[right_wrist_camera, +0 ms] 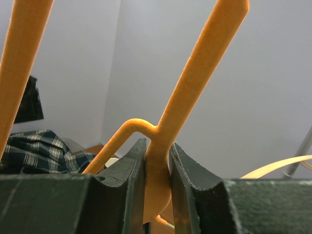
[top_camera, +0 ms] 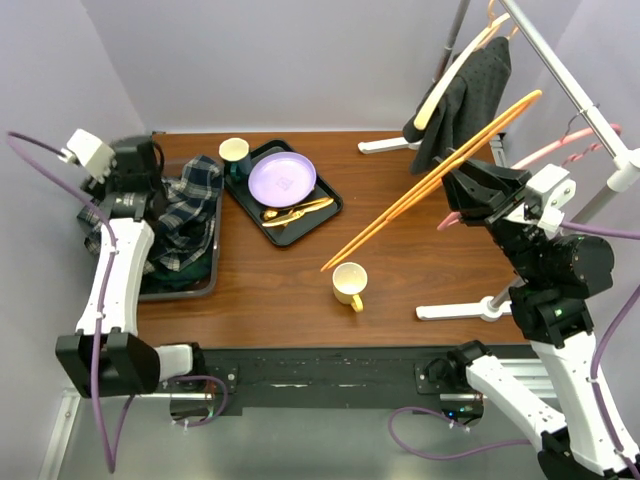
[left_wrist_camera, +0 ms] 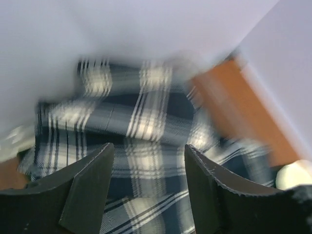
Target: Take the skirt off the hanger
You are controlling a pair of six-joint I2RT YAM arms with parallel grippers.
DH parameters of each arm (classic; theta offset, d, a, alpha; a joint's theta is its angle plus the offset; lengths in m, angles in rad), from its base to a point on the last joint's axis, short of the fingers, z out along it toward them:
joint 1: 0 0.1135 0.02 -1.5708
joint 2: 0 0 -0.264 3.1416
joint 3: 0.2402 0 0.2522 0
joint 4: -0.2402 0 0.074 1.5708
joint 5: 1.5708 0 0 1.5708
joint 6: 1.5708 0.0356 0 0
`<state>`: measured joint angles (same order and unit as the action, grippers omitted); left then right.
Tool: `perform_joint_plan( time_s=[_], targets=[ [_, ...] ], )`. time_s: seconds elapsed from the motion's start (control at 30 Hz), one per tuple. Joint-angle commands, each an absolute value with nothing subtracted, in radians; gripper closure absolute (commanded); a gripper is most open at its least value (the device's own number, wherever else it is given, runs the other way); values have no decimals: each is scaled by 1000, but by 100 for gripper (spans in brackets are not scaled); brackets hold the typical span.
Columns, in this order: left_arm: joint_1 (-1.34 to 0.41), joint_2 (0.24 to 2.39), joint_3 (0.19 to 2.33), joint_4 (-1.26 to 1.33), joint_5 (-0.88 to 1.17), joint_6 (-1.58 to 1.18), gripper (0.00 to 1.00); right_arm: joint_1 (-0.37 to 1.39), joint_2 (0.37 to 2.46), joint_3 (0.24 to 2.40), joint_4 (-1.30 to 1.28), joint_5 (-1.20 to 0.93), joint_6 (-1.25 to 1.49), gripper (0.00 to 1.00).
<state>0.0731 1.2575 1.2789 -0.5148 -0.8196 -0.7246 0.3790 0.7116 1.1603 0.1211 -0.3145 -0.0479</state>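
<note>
Lavender walls frame a wooden bench (top_camera: pixel 400 260) where the plaid skirt (top_camera: pixel 188 212) lies heaped in a dark tray (top_camera: pixel 175 292) at the left edge, apparently free of the bare orange hanger (top_camera: pixel 432 178). The left tool (left_wrist_camera: pixel 148 151) hangs over the cloth, fingers apart and holding nothing. The right tool (right_wrist_camera: pixel 157 148), near the right edge, is clamped on the hanger's stem. Soft, light and floppy, the fabric would likely be best pinched at a raised fold.
</note>
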Motion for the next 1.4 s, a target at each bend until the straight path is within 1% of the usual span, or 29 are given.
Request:
perform_joint_plan(
  time_s=[0.0, 0.03, 0.07, 0.17, 0.23, 0.3, 0.37, 0.47, 0.5, 0.57, 0.6, 0.7, 0.8, 0.9, 0.93, 1.0, 1.1, 1.17, 1.2, 1.3, 1.33, 1.37],
  targets=[
    [83, 1302, 1050, -572, -733, -912, 38, 377, 703, 1144, 173, -327, -12, 100],
    [83, 1327, 1002, -560, -692, -943, 43, 377, 704, 1143, 173, -327, -11, 100],
    [83, 1345, 905, -498, -674, -965, 44, 377, 704, 1141, 173, -328, -9, 100],
    [83, 1458, 815, -402, -635, -994, 48, 376, 713, 1144, 167, -341, -9, 100],
    [83, 1564, 839, -463, -661, -1040, 50, 376, 716, 1154, 153, -348, -11, 100],
    [81, 1610, 912, -520, -683, -1069, 53, 376, 716, 1161, 150, -351, -11, 100],
    [81, 1631, 989, -600, -701, -1075, 54, 377, 713, 1164, 152, -350, -14, 100],
    [80, 1568, 1102, -684, -710, -1040, 50, 376, 712, 1166, 149, -347, -17, 100],
    [80, 1545, 1133, -692, -701, -1017, 46, 376, 710, 1166, 146, -347, -20, 100],
    [80, 1468, 1230, -706, -667, -973, 42, 376, 710, 1164, 144, -348, -20, 100],
    [80, 1445, 1261, -707, -657, -938, 38, 376, 710, 1164, 143, -348, -20, 100],
    [80, 1361, 1353, -689, -595, -876, 32, 377, 707, 1163, 141, -344, -21, 100],
    [81, 1310, 1384, -640, -519, -839, 32, 377, 706, 1167, 146, -341, -17, 100],
    [87, 1325, 1404, -583, -566, -790, 32, 377, 704, 1164, 150, -348, -8, 100],
    [90, 1333, 1402, -540, -624, -775, 32, 376, 701, 1163, 153, -357, -8, 100],
    [123, 1360, 1391, -496, -691, -738, 32, 376, 701, 1147, 172, -362, 30, 100],
    [190, 1429, 1356, -425, -657, -726, 34, 376, 706, 1143, 164, -364, 34, 100],
    [228, 1479, 1324, -431, -579, -765, 36, 376, 703, 1144, 152, -348, 29, 100],
    [238, 1526, 1303, -434, -505, -787, 40, 376, 698, 1141, 152, -339, 26, 100],
    [265, 1606, 1104, -295, -338, -819, 48, 377, 684, 1114, 173, -316, 23, 100],
    [268, 1623, 1004, -219, -266, -831, 49, 376, 684, 1114, 173, -318, 21, 100],
    [268, 1641, 967, -194, -241, -854, 49, 377, 687, 1120, 169, -321, 15, 100]
  ],
)
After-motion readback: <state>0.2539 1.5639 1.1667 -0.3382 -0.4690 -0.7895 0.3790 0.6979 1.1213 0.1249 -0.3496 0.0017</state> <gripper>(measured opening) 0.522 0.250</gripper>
